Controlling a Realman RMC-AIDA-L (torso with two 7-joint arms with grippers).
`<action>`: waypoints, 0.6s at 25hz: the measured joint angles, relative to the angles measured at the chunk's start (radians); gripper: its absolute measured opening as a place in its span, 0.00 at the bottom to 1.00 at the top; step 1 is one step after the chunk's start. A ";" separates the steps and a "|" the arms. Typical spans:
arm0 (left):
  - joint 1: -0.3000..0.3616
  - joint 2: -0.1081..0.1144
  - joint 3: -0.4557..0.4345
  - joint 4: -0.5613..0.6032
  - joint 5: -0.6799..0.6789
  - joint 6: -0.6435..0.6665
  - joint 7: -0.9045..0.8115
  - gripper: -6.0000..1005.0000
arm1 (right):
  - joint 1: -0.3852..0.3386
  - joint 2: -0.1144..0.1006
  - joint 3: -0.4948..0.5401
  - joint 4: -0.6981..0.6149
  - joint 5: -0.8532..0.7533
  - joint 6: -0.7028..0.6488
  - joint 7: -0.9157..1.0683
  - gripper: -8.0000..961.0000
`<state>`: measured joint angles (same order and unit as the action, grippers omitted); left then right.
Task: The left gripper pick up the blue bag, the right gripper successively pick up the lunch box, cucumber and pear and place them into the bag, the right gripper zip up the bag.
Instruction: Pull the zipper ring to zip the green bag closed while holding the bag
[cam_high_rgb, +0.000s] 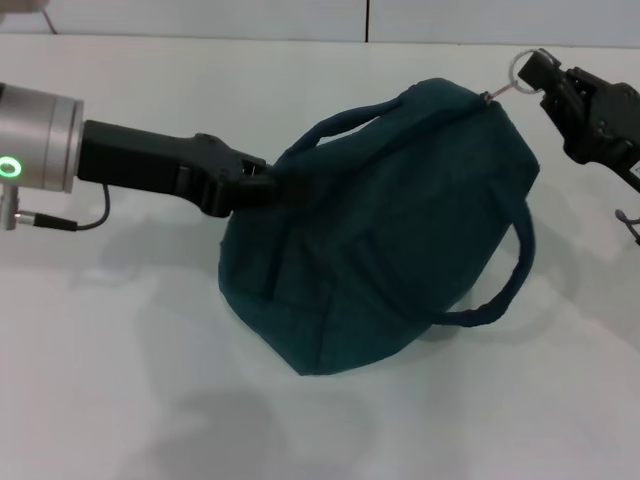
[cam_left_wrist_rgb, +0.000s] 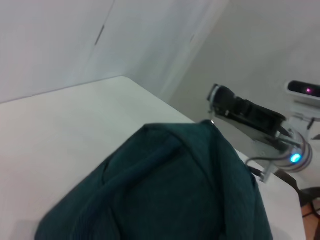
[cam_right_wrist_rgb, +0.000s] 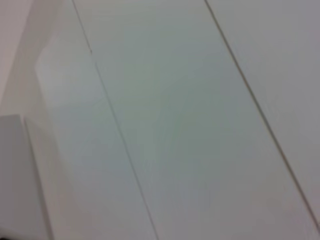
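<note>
Because the blue bag (cam_high_rgb: 380, 230) is plain soft cloth, it will most likely sag and fold wherever it is not held, and from its bulging, rounded shape I judge it already carries its load, so it should feel moderately heavy and shift as the contents settle. It is held up over the white table (cam_high_rgb: 120, 400) by both grippers, one at each end, with one carry strap (cam_high_rgb: 335, 125) arching over its top and the other strap (cam_high_rgb: 505, 275) looping out along its right side, loose over the table. At the bag's upper right corner a metal ring pull (cam_high_rgb: 522, 70) sticks out on a short link; that small stiff ring is the sensible place to take hold for zipping, since the fabric around it would only bunch. The right gripper (cam_high_rgb: 545, 80) sits just at that corner with its fingertips closed on the ring, the link drawn straight between ring and bag. No open mouth shows along the top of the bag, so the zip looks to be at or near the end of its run. On the opposite, left side of the bag the left gripper (cam_high_rgb: 262, 185) is pressed into the cloth near the base of the upper strap and looks clamped on a fold of it, lifting that end. The left wrist view shows the bag (cam_left_wrist_rgb: 170, 195) close up, with the right gripper (cam_left_wrist_rgb: 217, 100) beyond its far corner.
</note>
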<state>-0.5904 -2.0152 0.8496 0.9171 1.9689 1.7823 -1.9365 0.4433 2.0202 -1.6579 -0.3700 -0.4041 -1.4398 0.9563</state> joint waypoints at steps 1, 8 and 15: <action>0.002 0.000 0.000 0.000 0.000 0.006 0.005 0.07 | 0.000 0.000 0.006 0.002 0.000 0.000 -0.002 0.10; 0.017 0.003 0.001 0.000 0.001 0.030 0.029 0.07 | 0.000 0.000 0.019 0.006 0.002 0.040 -0.016 0.10; 0.027 0.005 -0.007 0.000 0.000 0.034 0.050 0.07 | 0.004 0.000 0.017 0.006 -0.003 0.090 -0.031 0.10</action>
<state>-0.5633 -2.0106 0.8428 0.9173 1.9693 1.8164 -1.8865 0.4473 2.0201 -1.6406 -0.3638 -0.4074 -1.3494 0.9257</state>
